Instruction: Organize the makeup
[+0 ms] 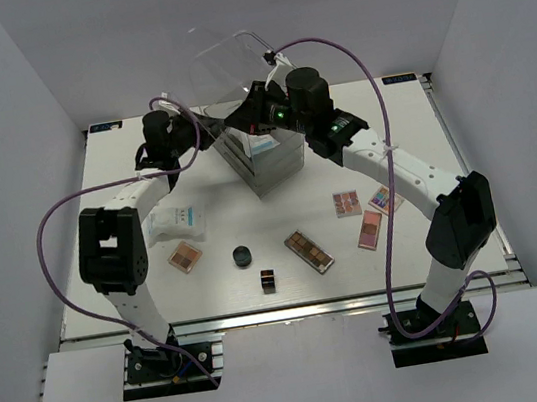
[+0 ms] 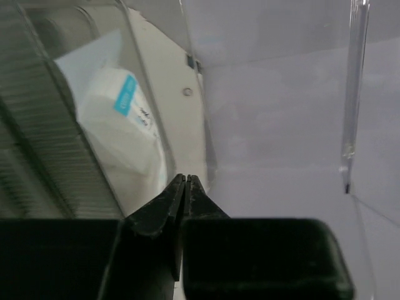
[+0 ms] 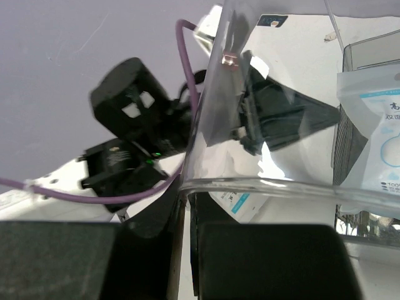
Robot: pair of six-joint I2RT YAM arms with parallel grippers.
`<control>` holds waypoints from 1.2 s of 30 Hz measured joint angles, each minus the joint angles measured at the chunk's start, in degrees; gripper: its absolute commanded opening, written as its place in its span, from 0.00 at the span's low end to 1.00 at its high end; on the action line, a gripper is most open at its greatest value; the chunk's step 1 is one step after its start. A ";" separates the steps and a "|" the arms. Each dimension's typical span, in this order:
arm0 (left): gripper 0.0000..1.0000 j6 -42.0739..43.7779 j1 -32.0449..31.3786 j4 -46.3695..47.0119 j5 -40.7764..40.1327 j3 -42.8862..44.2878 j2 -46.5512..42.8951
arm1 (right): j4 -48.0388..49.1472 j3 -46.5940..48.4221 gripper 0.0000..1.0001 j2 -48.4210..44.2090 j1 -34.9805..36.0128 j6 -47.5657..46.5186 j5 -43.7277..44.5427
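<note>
A clear plastic drawer box [image 1: 265,161] stands at the back centre with its clear lid [image 1: 227,60] raised. My right gripper [image 1: 247,108] is shut on the lid's edge [image 3: 262,186]. My left gripper [image 1: 202,135] is shut and empty beside the box's left side, with its tips [image 2: 186,179] at the box's rim. One white packet [image 2: 119,119] lies inside the box and also shows in the right wrist view [image 3: 375,137]. A second white packet [image 1: 176,223], a small brown palette [image 1: 185,257], a round black jar [image 1: 243,255], a dark cube [image 1: 268,280] and a long brown palette [image 1: 309,251] lie on the table.
Three more palettes [image 1: 347,203], [image 1: 384,200], [image 1: 370,229] lie at the right. Purple cables loop over both arms. Grey walls close in the table [image 1: 419,128] at the back and both sides.
</note>
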 measured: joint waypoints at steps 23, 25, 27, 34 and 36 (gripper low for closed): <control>0.95 -5.97 6.25 -47.06 -31.28 -22.18 -26.88 | 0.81 -1.16 0.02 -0.31 -0.09 -0.90 -0.33; 0.96 -6.84 6.36 -49.27 -32.52 -22.08 -27.78 | 0.83 -1.27 0.02 -0.31 -0.09 -1.03 -0.33; 0.96 -7.58 6.40 -52.09 -33.70 -21.53 -28.50 | 0.87 -1.42 0.02 -0.31 -0.09 -1.09 -0.33; 0.92 -9.77 6.91 -57.70 -36.96 -20.76 -27.63 | 0.92 -1.53 0.02 -0.33 -0.09 -1.25 -0.35; 0.89 -10.01 7.41 -57.44 -37.62 -20.76 -26.08 | 0.92 -1.53 0.02 -0.33 -0.09 -1.25 -0.35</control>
